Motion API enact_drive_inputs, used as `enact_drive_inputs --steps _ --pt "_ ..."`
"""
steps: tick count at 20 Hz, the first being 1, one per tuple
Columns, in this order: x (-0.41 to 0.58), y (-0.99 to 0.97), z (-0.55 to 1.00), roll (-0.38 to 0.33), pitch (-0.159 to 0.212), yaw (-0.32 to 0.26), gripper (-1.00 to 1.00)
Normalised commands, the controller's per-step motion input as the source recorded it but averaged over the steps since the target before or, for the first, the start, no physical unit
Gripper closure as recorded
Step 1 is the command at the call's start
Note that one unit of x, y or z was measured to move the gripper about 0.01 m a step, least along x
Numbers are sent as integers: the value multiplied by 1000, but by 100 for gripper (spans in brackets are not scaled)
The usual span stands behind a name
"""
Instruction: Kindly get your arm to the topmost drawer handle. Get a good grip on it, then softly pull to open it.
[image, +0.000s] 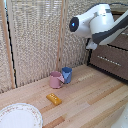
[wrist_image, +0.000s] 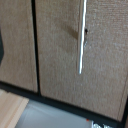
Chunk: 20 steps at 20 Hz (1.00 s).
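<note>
My white arm, with its black round cap, reaches across the upper right towards the dark brown drawers. Its hand end is close in front of the drawer fronts, and the fingers are hidden there. One thin silvery drawer handle shows on a front below the arm; the front above it is mostly covered by the arm. In the wrist view a slim silvery bar handle lies on a brown drawer front, a little way off. I cannot tell which drawer it belongs to. No fingers show clearly there.
On the wooden table stand a pink mug and a blue cup, side by side. A yellow block lies in front of them. A white patterned plate sits at the exterior view's lower left. A woven screen stands behind.
</note>
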Motion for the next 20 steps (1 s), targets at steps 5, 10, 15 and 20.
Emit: enact_drive_inputs --steps 5,10,15,20 --pt "0 -714 0 -56 -1 160 -100" --pt "1 -706 0 -40 -5 171 -100" --pt "6 -609 0 -14 0 223 -100" --pt "1 -598 0 -2 0 196 -100"
